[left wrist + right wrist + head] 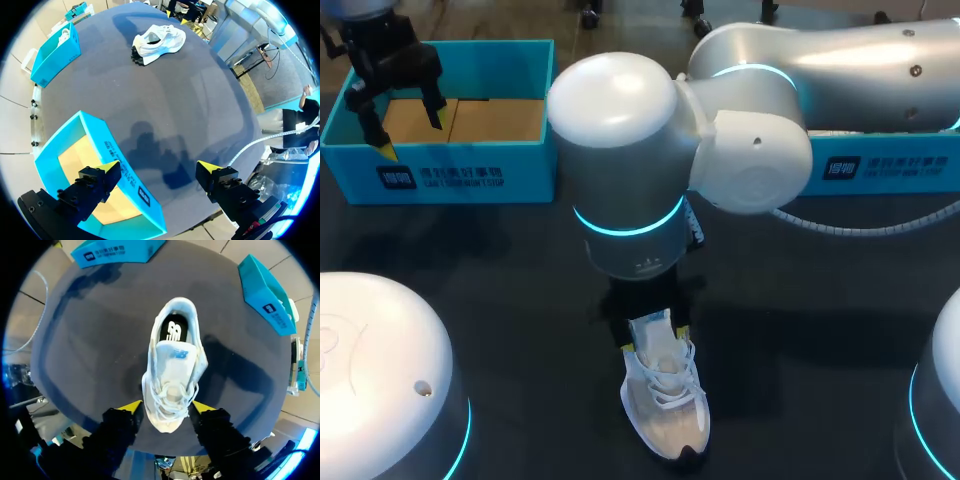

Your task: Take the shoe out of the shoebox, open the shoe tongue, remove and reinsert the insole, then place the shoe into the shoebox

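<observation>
Dark, matte table [520, 300] seen from above, with two turquoise shoeboxes along its far edge. The open shoebox [440, 175] stands at the far left, its tan cardboard floor showing. The second shoebox [880, 165] stands at the far right, partly hidden behind the right arm [800, 80].

The white lace-up shoe [665, 410] sits upright on its sole near the middle of the table, well apart from both boxes. In the right wrist view the shoe [172, 365] points toward the camera: laces nearest, then the raised tongue, then the opening, where the dark insole [174, 331] lies in place.

The right gripper [166, 406] is directly over the laced part of the shoe. Its two yellow tips are on opposite sides of the upper, closing on it.

The left gripper [158, 167] hangs above the open shoebox [125, 180] with its fingers spread wide and nothing between them. One finger is over the box interior and the other over the table, so they straddle the box's long wall. The shoe [160, 42] appears far ahead of this gripper.
</observation>
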Robot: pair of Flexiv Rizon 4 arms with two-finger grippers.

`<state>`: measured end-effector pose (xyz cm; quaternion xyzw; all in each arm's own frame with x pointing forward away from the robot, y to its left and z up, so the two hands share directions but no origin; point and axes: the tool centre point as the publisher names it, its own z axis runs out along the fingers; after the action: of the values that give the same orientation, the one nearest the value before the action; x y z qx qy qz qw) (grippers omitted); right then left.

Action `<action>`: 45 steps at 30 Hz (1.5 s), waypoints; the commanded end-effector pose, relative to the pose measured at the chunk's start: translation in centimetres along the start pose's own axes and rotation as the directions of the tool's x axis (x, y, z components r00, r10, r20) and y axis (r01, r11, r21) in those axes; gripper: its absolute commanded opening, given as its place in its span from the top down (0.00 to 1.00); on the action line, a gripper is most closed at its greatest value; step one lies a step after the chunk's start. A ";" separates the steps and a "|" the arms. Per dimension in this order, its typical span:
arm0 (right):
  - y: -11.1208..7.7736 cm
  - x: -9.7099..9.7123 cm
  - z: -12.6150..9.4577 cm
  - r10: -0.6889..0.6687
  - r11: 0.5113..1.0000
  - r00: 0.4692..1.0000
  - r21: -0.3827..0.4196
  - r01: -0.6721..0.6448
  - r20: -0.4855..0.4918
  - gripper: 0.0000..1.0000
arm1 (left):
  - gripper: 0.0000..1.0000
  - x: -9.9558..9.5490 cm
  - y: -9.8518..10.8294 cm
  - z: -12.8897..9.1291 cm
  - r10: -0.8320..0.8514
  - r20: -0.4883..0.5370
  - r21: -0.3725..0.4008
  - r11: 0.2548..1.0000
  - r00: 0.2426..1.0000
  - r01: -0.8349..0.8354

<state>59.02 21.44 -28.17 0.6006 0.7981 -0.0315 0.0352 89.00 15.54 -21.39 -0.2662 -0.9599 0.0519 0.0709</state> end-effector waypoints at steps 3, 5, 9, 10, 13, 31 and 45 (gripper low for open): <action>1.5 0.0 1.8 -0.019 1.000 1.000 0.008 0.019 -0.003 0.86 | 0.00 0.0 0.0 0.0 0.000 -0.001 -0.003 1.000 1.000 0.000; 2.1 -0.2 2.4 -0.037 0.999 0.999 0.006 0.037 -0.011 0.85 | 0.00 0.0 0.0 0.0 0.000 -0.001 -0.003 1.000 1.000 0.000; 3.1 -1.0 4.3 -0.062 0.998 0.998 0.003 0.063 -0.027 0.84 | 0.00 0.0 0.0 0.0 0.000 -0.001 -0.003 1.000 1.000 0.000; 3.3 -1.1 4.6 -0.069 0.998 0.997 0.000 0.069 -0.038 0.84 | 0.00 0.0 0.0 0.0 0.000 -0.001 -0.003 1.000 1.000 0.000; 3.9 -1.3 5.3 -0.098 0.995 0.994 -0.023 0.097 -0.054 0.83 | 0.00 0.0 0.0 0.0 0.000 -0.001 -0.003 1.000 1.000 0.000; 5.0 -1.3 5.8 -0.153 0.988 0.988 0.002 0.153 -0.021 0.76 | 0.00 0.0 0.0 0.0 0.000 -0.001 -0.003 1.000 1.000 0.000; 5.2 -2.4 0.5 -0.377 0.919 0.926 -0.111 0.378 0.031 0.67 | 0.00 0.0 0.0 0.0 0.000 -0.001 -0.003 1.000 1.000 0.000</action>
<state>65.23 21.18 -31.90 0.4662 0.8834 -0.0080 0.0470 89.00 15.54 -21.39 -0.2662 -0.9599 0.0519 0.0710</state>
